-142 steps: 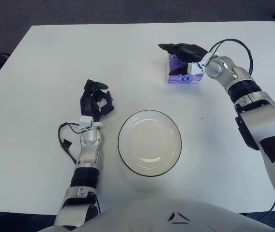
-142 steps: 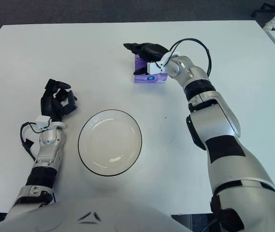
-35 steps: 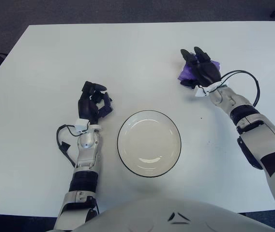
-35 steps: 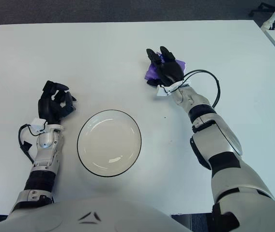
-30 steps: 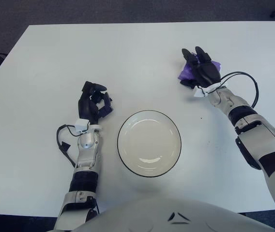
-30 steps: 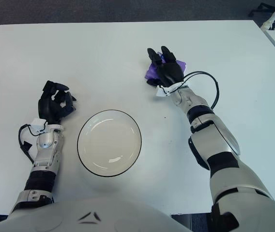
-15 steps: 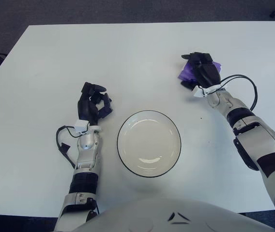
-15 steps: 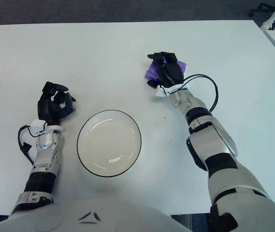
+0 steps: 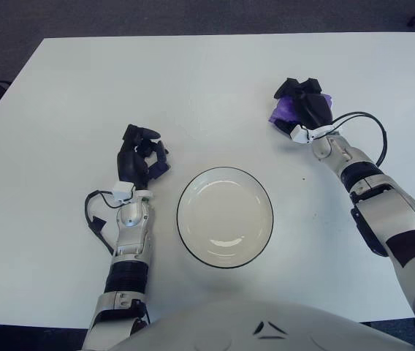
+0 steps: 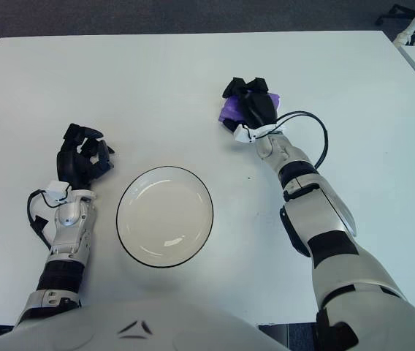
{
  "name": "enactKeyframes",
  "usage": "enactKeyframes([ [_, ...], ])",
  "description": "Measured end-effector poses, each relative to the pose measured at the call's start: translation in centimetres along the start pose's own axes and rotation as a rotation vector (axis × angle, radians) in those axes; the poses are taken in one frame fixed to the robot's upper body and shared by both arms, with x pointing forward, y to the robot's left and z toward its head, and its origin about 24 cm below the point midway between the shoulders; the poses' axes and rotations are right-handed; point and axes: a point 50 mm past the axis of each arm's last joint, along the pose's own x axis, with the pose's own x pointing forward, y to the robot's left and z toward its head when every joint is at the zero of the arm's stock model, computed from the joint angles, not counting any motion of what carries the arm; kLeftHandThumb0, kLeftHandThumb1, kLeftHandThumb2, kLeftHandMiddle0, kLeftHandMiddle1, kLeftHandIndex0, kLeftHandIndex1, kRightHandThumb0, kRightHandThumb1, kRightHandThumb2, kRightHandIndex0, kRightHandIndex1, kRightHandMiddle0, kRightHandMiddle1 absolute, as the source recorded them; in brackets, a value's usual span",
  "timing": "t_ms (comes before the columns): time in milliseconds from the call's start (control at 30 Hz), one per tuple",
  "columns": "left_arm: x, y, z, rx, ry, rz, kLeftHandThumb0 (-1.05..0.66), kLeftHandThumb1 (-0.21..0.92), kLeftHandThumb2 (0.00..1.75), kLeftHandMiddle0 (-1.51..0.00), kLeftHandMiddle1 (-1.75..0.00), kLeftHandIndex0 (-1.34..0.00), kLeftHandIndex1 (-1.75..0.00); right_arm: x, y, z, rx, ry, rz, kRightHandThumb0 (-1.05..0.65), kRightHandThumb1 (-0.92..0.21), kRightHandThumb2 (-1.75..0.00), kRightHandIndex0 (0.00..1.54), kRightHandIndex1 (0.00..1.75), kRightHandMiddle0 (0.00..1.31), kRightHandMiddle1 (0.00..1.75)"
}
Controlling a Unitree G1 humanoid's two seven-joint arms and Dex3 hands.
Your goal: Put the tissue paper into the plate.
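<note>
A purple tissue pack (image 9: 283, 110) lies on the white table, right of centre toward the back. My right hand (image 9: 304, 102) lies over it with its fingers curled around it; the pack also shows in the right eye view (image 10: 231, 109). A white plate (image 9: 225, 216) with a dark rim sits at the front centre, apart from the pack. My left hand (image 9: 139, 155) is held above the table to the left of the plate, its fingers curled and holding nothing.
The white table (image 9: 83, 88) extends to the back and left. A black cable (image 9: 372, 128) loops from my right wrist above the table. Dark floor lies beyond the table's far edge.
My right hand's fingers have curled down from spread over the tissue pack to closed around it. The left hand and the plate have not moved.
</note>
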Motion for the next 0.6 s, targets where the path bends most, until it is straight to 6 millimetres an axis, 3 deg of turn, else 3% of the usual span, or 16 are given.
enactKeyframes([
  [233, 0.00, 0.04, 0.00, 0.000, 0.000, 0.002, -0.41, 0.54, 1.05, -0.72, -1.75, -0.44, -1.75, 0.12, -0.21, 0.03, 0.055, 0.010, 0.000, -0.55, -0.14, -1.53, 1.22, 1.75, 0.76, 1.75],
  [600, -0.03, 0.10, 0.00, 0.001, 0.001, 0.006, -0.42, 0.51, 1.08, -0.73, -1.75, -0.45, -1.75, 0.31, -0.62, 0.02, 0.193, 0.038, -0.005, -0.57, -0.10, -1.58, 1.36, 1.75, 0.79, 1.75],
])
